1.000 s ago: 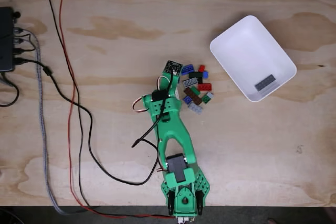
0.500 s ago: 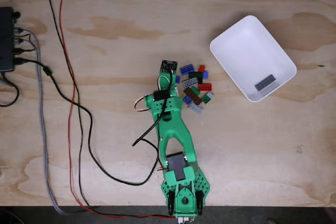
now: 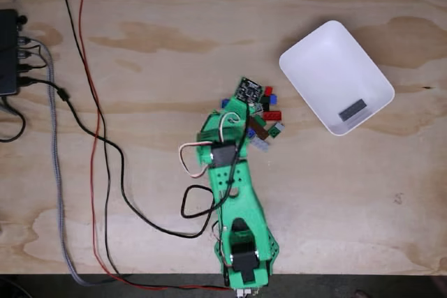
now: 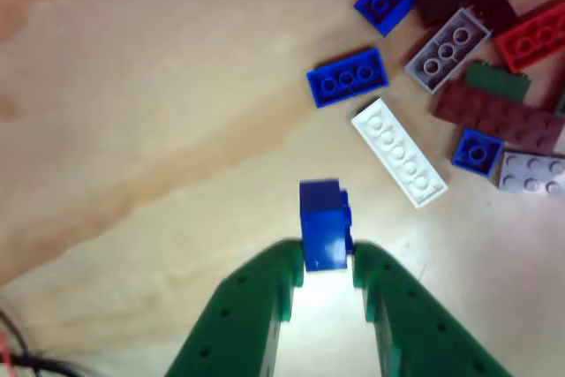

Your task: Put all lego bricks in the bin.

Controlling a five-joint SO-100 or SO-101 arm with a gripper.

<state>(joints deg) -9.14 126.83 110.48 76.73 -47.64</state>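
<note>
In the other view my gripper (image 4: pixel 327 258) is shut on a small blue lego brick (image 4: pixel 324 222), held upright between the two green fingers (image 4: pixel 260 297) above the wood. Up and to the right of it lie several loose lego bricks: a white plate (image 4: pixel 399 153), a blue plate (image 4: pixel 347 77), a grey one (image 4: pixel 448 49), a brown one (image 4: pixel 499 114) and a red one (image 4: pixel 534 34). In the fixed view the green arm (image 3: pixel 227 165) reaches over the left part of the pile (image 3: pixel 269 122); the jaws are hidden under it. The white bin (image 3: pixel 328 54) stands to the right with a grey brick (image 3: pixel 353 109) inside.
The arm's black circuit board (image 3: pixel 248 91) sits over the pile's top. A red wire (image 3: pixel 87 102), a grey braided cable (image 3: pixel 56 172) and black cables run down the left of the plywood table. A black box (image 3: pixel 7 50) is at the left edge.
The arm has swung to the right and lifted up, so its head now covers the left side of the pile. The bin and its grey brick have not moved.
</note>
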